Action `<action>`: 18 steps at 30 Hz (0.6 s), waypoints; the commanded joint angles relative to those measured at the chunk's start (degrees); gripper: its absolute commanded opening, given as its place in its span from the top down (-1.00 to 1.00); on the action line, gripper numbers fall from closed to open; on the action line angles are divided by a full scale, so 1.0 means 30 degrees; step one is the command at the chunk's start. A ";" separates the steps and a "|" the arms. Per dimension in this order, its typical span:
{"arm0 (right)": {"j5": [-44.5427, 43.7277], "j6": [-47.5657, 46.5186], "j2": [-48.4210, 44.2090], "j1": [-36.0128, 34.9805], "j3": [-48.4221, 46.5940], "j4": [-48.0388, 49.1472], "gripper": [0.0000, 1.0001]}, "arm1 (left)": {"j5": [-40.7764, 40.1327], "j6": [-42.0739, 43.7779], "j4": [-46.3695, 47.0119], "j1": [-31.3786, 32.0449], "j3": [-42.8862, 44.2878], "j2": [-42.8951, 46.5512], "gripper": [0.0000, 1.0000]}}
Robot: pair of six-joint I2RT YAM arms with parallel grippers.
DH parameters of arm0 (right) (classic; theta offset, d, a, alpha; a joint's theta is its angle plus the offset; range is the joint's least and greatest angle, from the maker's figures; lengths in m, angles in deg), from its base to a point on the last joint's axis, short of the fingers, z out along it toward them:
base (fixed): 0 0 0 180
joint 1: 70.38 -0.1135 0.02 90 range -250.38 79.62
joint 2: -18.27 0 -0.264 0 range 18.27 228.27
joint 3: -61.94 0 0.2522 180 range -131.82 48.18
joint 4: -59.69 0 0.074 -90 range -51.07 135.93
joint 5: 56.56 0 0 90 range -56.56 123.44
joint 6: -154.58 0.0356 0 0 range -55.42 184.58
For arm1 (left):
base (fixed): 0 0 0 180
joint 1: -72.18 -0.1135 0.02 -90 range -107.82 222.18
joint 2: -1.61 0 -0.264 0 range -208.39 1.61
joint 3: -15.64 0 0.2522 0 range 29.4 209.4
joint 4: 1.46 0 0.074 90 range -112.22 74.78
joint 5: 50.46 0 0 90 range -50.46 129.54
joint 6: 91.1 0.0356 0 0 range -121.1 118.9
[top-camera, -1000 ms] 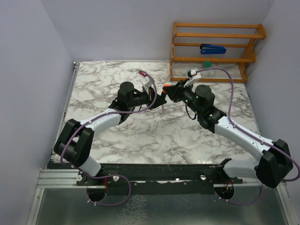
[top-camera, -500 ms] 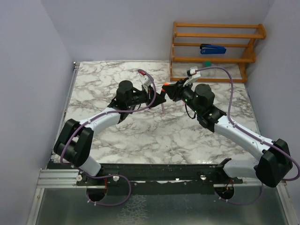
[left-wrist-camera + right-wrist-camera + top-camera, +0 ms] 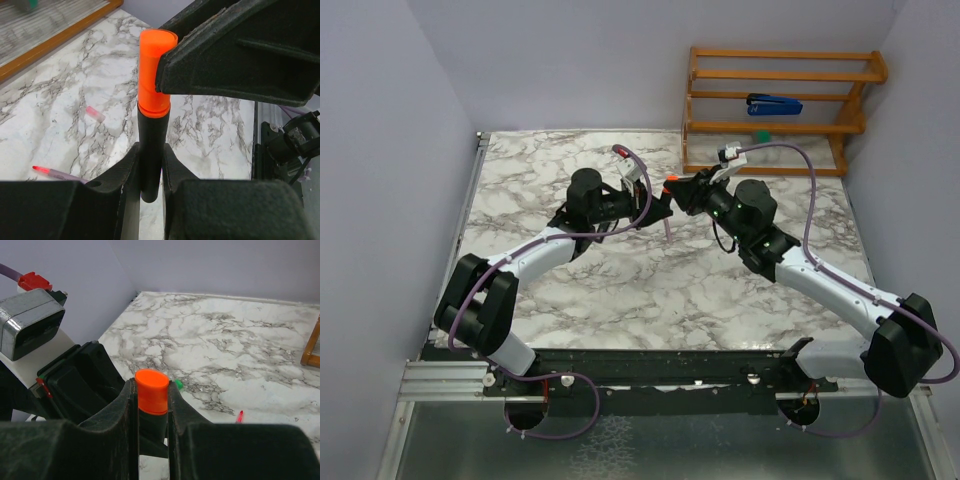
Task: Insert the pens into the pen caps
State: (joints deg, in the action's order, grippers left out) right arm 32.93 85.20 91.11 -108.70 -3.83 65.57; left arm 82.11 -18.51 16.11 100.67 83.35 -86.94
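Above the middle of the marble table my two grippers meet tip to tip. My left gripper point(image 3: 150, 167) is shut on the lower body of a black pen point(image 3: 150, 145). An orange pen cap point(image 3: 154, 70) sits on the pen's upper end. My right gripper point(image 3: 152, 395) is shut on that orange cap point(image 3: 152, 387), with the black pen point(image 3: 153, 422) showing below it. In the top view the cap point(image 3: 669, 183) is a small orange spot between the left gripper point(image 3: 656, 205) and the right gripper point(image 3: 680, 193). A slim pink pen point(image 3: 60, 174) with a red tip lies on the table.
A wooden rack point(image 3: 775, 100) stands at the back right with a blue stapler-like object point(image 3: 774, 103) and a small green item point(image 3: 761, 136) on it. A small pink piece point(image 3: 95, 113) lies on the marble. A small green piece point(image 3: 178, 385) shows beyond the right fingers.
Both grippers have drifted slightly left and stayed the same distance apart, with the orange cap between them. Both grips are unchanged.
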 commanded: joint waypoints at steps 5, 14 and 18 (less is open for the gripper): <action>0.4416 0.0361 0.1142 -0.1727 0.1121 -0.7355 0.99 | -0.4096 -0.0379 0.4761 -0.1289 0.2457 0.0563 1.00; 0.3182 0.0039 0.1356 -0.1781 0.1168 -0.8559 0.99 | -0.4140 -0.0408 0.4761 -0.1567 0.2821 0.0521 1.00; 0.3192 0.0110 0.1405 -0.1784 0.1383 -0.8491 1.00 | -0.4169 -0.0408 0.4761 -0.1700 0.3080 0.0463 1.00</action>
State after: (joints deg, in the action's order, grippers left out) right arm 31.55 85.07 92.27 -109.07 -5.20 63.62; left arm 82.44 -18.40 15.35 99.86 83.40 -86.99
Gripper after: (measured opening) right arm 0.227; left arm 0.173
